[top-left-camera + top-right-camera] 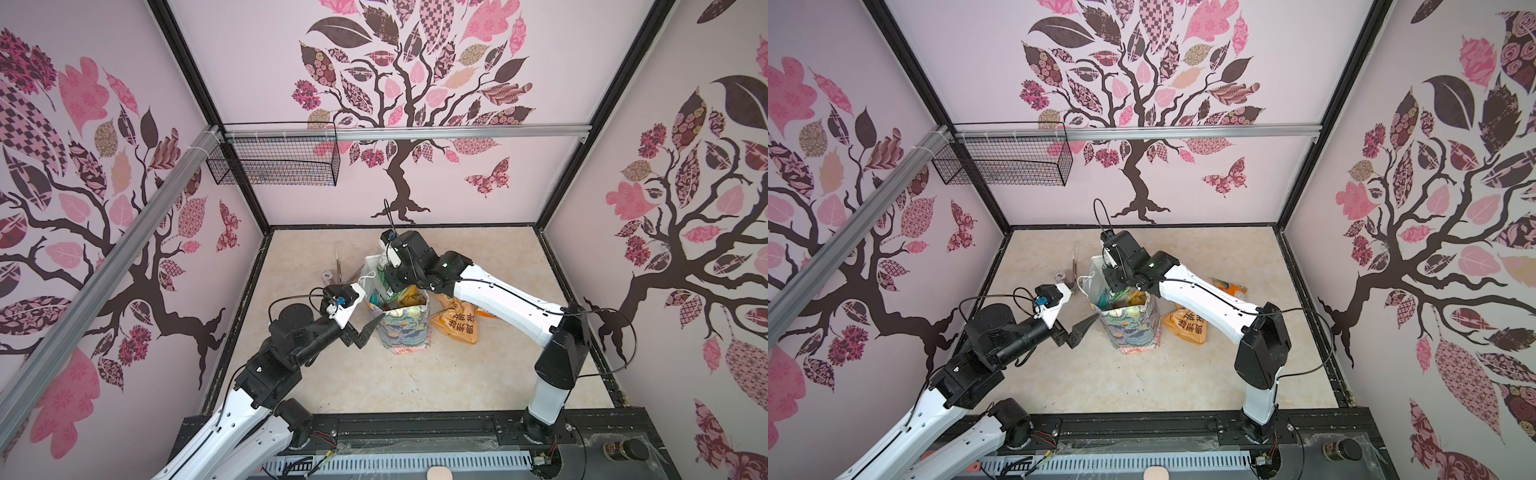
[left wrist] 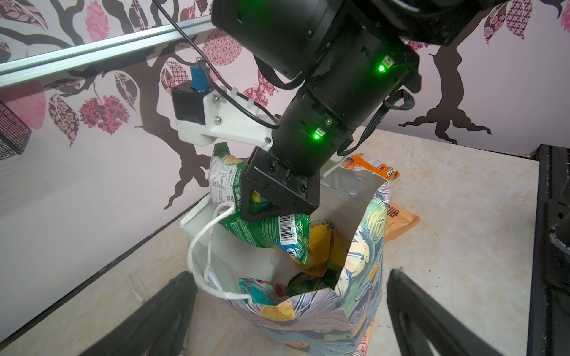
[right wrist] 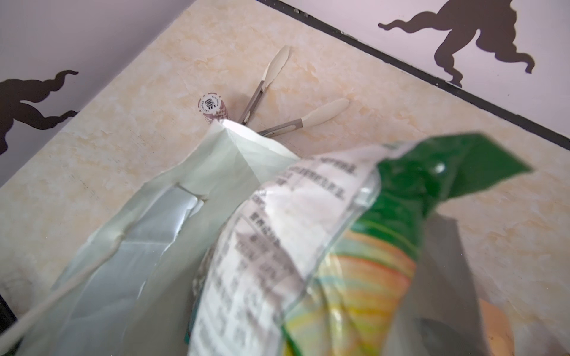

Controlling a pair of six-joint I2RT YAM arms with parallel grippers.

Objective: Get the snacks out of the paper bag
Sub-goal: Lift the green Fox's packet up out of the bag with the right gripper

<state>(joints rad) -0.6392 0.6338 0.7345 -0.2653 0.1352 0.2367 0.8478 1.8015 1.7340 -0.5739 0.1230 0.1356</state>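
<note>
The floral paper bag (image 1: 405, 332) (image 1: 1133, 330) stands upright mid-table, white inside (image 2: 345, 197). My right gripper (image 2: 260, 209) (image 1: 390, 286) hangs over the bag's mouth, shut on a green snack packet (image 2: 271, 229) (image 3: 354, 246) that is lifted partly above the rim. A yellow packet (image 2: 324, 243) and a teal-red packet (image 2: 262, 289) lie inside. The large orange packet (image 1: 455, 322) (image 1: 1185, 326) and an orange-white one (image 1: 1231, 286) (image 2: 373, 166) lie on the table right of the bag. My left gripper (image 1: 365, 332) (image 2: 290, 279) is open at the bag's near left corner, holding nothing.
Metal tongs (image 3: 277, 89) (image 1: 338, 262) and a small patterned cylinder (image 3: 212, 106) (image 1: 328, 275) lie behind the bag at the left. A wire basket (image 1: 274, 160) hangs on the back wall. A white cord handle (image 2: 200, 246) droops over the bag's rim.
</note>
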